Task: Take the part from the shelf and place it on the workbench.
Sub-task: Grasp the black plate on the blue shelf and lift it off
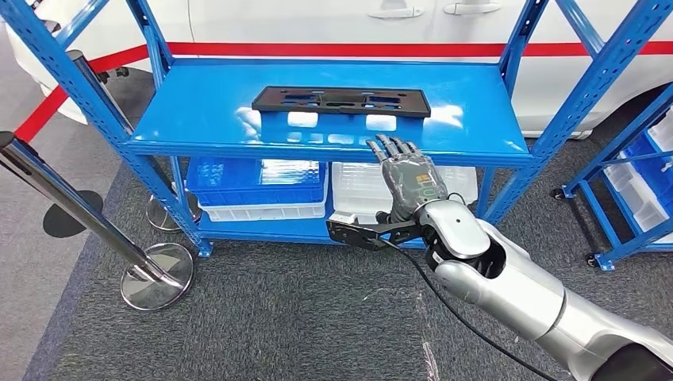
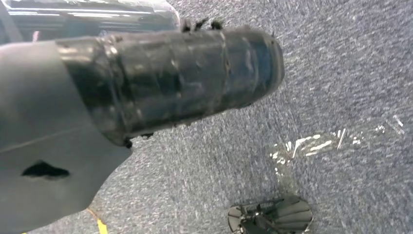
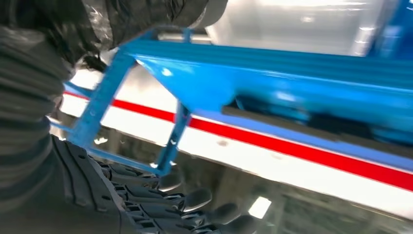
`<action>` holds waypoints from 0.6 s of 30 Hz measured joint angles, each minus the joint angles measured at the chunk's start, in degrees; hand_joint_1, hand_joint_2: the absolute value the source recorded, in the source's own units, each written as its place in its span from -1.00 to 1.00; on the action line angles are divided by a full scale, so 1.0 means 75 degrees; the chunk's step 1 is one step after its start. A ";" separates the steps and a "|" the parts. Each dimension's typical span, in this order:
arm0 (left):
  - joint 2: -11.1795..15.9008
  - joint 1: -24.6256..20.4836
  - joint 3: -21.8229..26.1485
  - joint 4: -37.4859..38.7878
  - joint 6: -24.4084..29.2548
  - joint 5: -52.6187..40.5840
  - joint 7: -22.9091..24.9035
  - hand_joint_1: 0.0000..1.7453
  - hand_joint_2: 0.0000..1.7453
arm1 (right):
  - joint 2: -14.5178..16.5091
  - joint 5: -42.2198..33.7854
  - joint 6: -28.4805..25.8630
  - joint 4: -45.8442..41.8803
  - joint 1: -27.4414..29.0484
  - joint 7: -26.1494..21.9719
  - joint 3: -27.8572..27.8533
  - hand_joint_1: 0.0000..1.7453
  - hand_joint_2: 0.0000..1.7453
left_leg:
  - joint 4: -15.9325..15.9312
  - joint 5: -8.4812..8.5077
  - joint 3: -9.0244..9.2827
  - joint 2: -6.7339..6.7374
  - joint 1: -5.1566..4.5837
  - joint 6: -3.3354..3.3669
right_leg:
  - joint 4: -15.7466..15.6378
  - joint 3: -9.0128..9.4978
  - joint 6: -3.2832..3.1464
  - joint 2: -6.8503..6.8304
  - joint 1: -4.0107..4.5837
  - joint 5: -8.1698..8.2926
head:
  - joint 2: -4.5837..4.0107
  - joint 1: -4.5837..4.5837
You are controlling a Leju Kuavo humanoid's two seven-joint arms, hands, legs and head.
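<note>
The flat black rectangular plastic part with cut-out slots (image 1: 341,101) lies flat on the top deck of the blue steel shelf (image 1: 198,119), toward its back edge. The right hand (image 1: 407,178) is raised at the deck's front lip, fingers extended and apart, holding nothing, near the part but not touching it. I'd reach forward over the deck, lower flat, and pinch the near long edge (the thin part may slide). The left hand's state I cannot tell.

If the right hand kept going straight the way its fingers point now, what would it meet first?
Probably the black part. The right hand is open, fingertips at the front edge of the blue shelf, pointing up and slightly left across it. Depth is unclear, so it may brush the shelf edge first.
</note>
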 joint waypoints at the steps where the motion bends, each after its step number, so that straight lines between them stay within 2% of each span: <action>1: 0.0003 0.0004 -0.0004 0.0000 -0.0009 -0.0006 0.0009 -1.00 -1.00 | -0.0002 0.0017 -0.0001 0.0017 0.0006 -0.0017 -0.0006 -1.00 1.00 | 0.0042 -0.0044 -0.0010 0.0007 0.0001 -0.0030 | -0.0018 0.0023 -0.0042 -0.0001 -0.0012 -0.0005 | 0.0000 0.0002; 3: 0.0009 0.0004 -0.0012 0.0000 -0.0018 -0.0020 0.0021 -1.00 -1.00 | -0.0006 0.0043 0.0001 0.0042 0.0006 -0.0054 -0.0021 -1.00 1.00 | 0.0528 -0.0307 -0.0228 0.0035 0.0020 -0.0114 | -0.0056 0.0092 -0.0127 -0.0012 -0.0042 -0.0021 | 0.0000 -0.0029; 5: 0.0007 -0.0001 -0.0029 0.0000 -0.0020 -0.0031 0.0023 -1.00 -1.00 | -0.0007 0.0052 0.0012 0.0056 0.0014 -0.0075 -0.0031 -1.00 1.00 | 0.1507 -0.0695 -0.0733 0.0062 0.0041 -0.0185 | -0.0062 0.0142 -0.0176 -0.0023 -0.0032 -0.0062 | 0.0000 -0.0063; 6: 0.0007 0.0002 -0.0039 0.0000 -0.0021 -0.0034 0.0023 -1.00 -1.00 | -0.0006 0.0053 0.0019 0.0065 0.0025 -0.0079 -0.0031 -1.00 1.00 | 0.1936 -0.0801 -0.0994 0.0067 0.0047 -0.0200 | -0.0061 0.0162 -0.0186 -0.0026 -0.0024 -0.0085 | 0.0000 -0.0061; 7: 0.0004 0.0009 -0.0047 0.0000 -0.0024 -0.0034 0.0023 -1.00 -1.00 | -0.0006 0.0053 0.0025 0.0076 0.0036 -0.0081 -0.0031 -1.00 1.00 | 0.2141 -0.0775 -0.1156 0.0069 0.0048 -0.0201 | -0.0061 0.0189 -0.0191 -0.0026 -0.0015 -0.0112 | 0.0000 -0.0062; 8: 0.0002 0.0018 -0.0052 0.0000 -0.0030 -0.0035 0.0023 -1.00 -1.00 | -0.0006 0.0053 0.0028 0.0086 0.0043 -0.0081 -0.0031 -1.00 1.00 | 0.2049 -0.0597 -0.1170 0.0070 0.0047 -0.0186 | -0.0061 0.0228 -0.0191 -0.0021 -0.0006 -0.0143 | 0.0000 -0.0061; 9: 0.0001 0.0026 -0.0054 0.0000 -0.0035 -0.0036 0.0023 -1.00 -1.00 | -0.0006 0.0053 0.0028 0.0094 0.0045 -0.0081 -0.0032 -1.00 1.00 | 0.1665 -0.0298 -0.1029 0.0070 0.0042 -0.0154 | -0.0061 0.0282 -0.0188 -0.0017 0.0004 -0.0180 | 0.0000 -0.0061; 10: 0.0003 0.0028 -0.0055 0.0000 -0.0039 -0.0038 0.0022 -1.00 -1.00 | -0.0006 0.0053 0.0028 0.0098 0.0045 -0.0081 -0.0033 -1.00 1.00 | 0.1101 0.0022 -0.0792 0.0070 0.0033 -0.0106 | -0.0064 0.0344 -0.0182 -0.0014 0.0011 -0.0222 | 0.0000 -0.0061; 11: 0.0007 0.0025 -0.0055 0.0000 -0.0042 -0.0039 0.0022 -1.00 -1.00 | -0.0007 0.0054 0.0028 0.0101 0.0040 -0.0081 -0.0033 -1.00 1.00 | 0.0603 0.0231 -0.0544 0.0069 0.0010 -0.0055 | -0.0074 0.0397 -0.0169 -0.0014 0.0023 -0.0259 | 0.0000 -0.0057; 12: 0.0010 0.0020 -0.0058 -0.0001 -0.0042 -0.0039 0.0021 -1.00 -1.00 | -0.0007 0.0055 0.0029 0.0104 0.0036 -0.0081 -0.0034 -1.00 1.00 | 0.0215 0.0331 -0.0348 0.0068 -0.0019 -0.0005 | -0.0087 0.0429 -0.0146 -0.0013 0.0027 -0.0286 | 0.0000 -0.0059; 14: 0.0017 0.0002 -0.0073 -0.0002 -0.0042 -0.0040 0.0020 -1.00 -1.00 | -0.0007 0.0056 0.0033 0.0115 0.0032 -0.0085 -0.0034 -1.00 1.00 | -0.0034 0.0275 -0.0192 0.0064 -0.0077 0.0060 | -0.0135 0.0449 -0.0081 -0.0016 0.0022 -0.0312 | 0.0000 -0.0055; 16: 0.0020 0.0004 -0.0106 -0.0003 -0.0047 -0.0038 0.0014 -1.00 -1.00 | -0.0005 0.0052 0.0036 0.0117 0.0033 -0.0133 -0.0039 -1.00 1.00 | -0.0163 0.0258 -0.0095 0.0065 -0.0056 0.0107 | -0.0182 0.0496 0.0001 -0.0024 0.0017 -0.0343 | 0.0000 -0.0052; 18: 0.0020 0.0016 -0.0143 -0.0003 -0.0058 -0.0034 -0.0003 -1.00 -1.00 | 0.0001 0.0024 0.0042 0.0111 0.0023 -0.0252 -0.0052 -1.00 1.00 | -0.0317 0.0242 0.0079 0.0071 0.0002 0.0174 | 0.0115 0.0391 0.0066 -0.0034 0.0023 -0.0493 | 0.0000 -0.0034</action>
